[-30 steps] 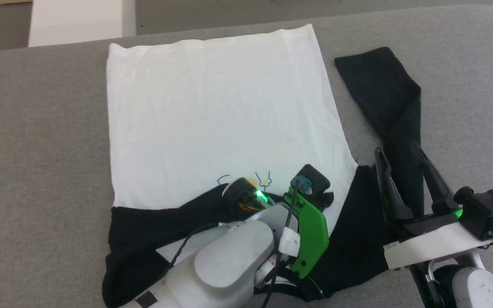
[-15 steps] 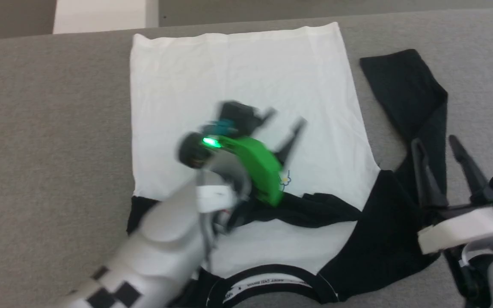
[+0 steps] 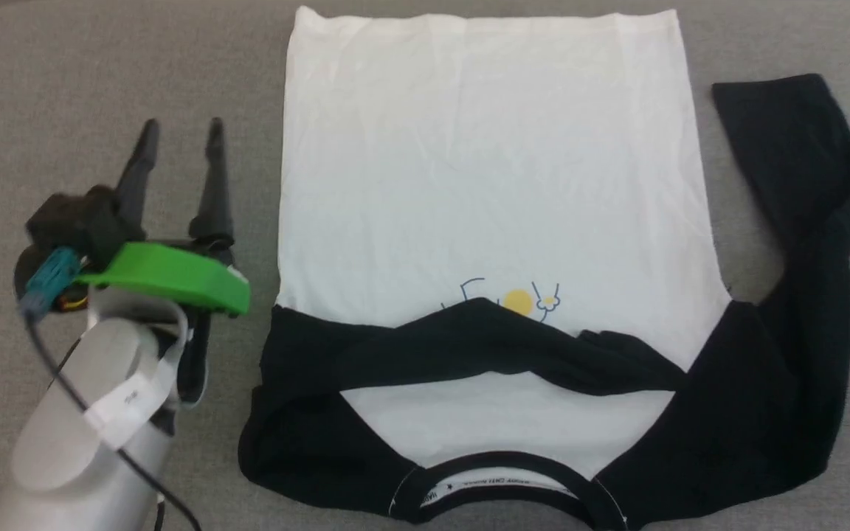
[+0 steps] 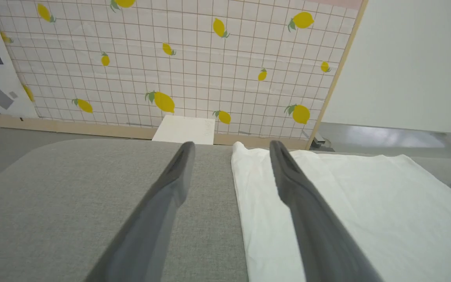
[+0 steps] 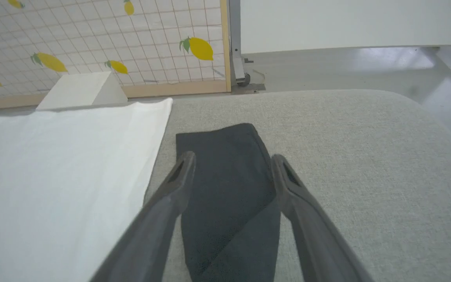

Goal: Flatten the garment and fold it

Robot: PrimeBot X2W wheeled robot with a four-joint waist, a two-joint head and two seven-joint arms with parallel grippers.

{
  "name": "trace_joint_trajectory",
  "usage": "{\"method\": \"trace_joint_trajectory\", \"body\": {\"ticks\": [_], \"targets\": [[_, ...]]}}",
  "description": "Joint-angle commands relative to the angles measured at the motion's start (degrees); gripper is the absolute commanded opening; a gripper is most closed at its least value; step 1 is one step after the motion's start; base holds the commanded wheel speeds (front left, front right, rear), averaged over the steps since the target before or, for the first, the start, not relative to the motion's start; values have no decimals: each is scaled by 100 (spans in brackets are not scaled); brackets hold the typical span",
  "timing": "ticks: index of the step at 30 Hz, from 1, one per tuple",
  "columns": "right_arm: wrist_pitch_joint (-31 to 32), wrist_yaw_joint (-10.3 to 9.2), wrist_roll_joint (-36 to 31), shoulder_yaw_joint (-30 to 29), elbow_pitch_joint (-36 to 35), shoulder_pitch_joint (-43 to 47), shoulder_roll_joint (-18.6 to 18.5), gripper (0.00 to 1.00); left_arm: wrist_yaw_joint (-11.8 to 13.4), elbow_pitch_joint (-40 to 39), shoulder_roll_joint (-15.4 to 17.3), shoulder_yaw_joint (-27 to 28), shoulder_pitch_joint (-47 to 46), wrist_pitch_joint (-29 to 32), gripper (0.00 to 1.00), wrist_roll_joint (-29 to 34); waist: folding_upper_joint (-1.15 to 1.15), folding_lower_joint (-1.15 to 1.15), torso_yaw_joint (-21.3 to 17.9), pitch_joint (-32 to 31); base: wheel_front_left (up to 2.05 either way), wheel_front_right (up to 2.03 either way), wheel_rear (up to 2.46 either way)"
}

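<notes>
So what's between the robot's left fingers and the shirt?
Nothing: in the head view, only bare grey surface separates the left fingers from the shirt.

head: high above, looking steeply down; most of garment (image 3: 484,162) on grey surface (image 3: 100,59) in frame | left wrist: low, close over surface, facing lemon-print screen (image 4: 170,58); shares garment's white edge with head | right wrist: low, same heading; shares black sleeve (image 5: 225,172) with head, screen with left
</notes>
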Motion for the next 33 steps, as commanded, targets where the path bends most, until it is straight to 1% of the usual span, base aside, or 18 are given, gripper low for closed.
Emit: {"method": "trace_joint_trajectory", "body": {"ticks": [1,5,8,11,15,20,21,22,23,24,27,33], "targets": [[198,-9,-7,-101,235,-291,-75,100,-24,-152,-27,187,247,-24,100,175,0,-1,176,319,0,0,0],[717,-9,-231,-483,895,-1017,-296,100,-187,-554,-186,745,646,-25,100,548,0,-1,321,648,0,0,0],[955,-9,-498,-612,1172,-1439,-470,100,-313,-751,-366,1102,779,-25,100,756,0,-1,427,898,0,0,0],[1202,-9,-701,-768,1350,-1852,-504,100,-483,-876,-550,1444,860,-25,100,957,0,-1,498,1119,0,0,0],[1573,-9,-798,-868,1546,-2218,-564,100,-704,-948,-805,1750,895,-25,100,1191,0,-1,592,1343,0,0,0],[2071,-9,-886,-939,1737,-2381,-647,100,-911,-953,-1065,1969,942,-26,100,1426,0,-1,649,1458,0,0,0],[2165,-9,-883,-972,1759,-2390,-643,80,-947,-938,-1090,2000,951,-26,100,1465,0,-1,652,1461,0,0,0],[2286,-9,-885,-979,1774,-2380,-641,24,-987,-925,-1136,2047,957,-26,100,1495,0,-1,655,1453,0,0,0],[2362,-9,-872,-962,1768,-2362,-643,7,-1019,-913,-1172,2084,963,-26,100,1515,0,-1,654,1437,0,0,0],[2406,-9,-848,-954,1738,-2329,-646,0,-1057,-891,-1207,2126,978,-26,100,1550,0,-1,647,1401,0,0,0],[2340,-9,-711,-947,1547,-2199,-626,0,-1147,-810,-1285,2227,1031,-26,100,1626,0,-1,607,1247,0,0,0],[1669,-9,-582,-1093,940,-1590,-777,0,-1299,-587,-1371,2374,1222,-26,100,1746,0,-1,484,662,0,0,0]]}}
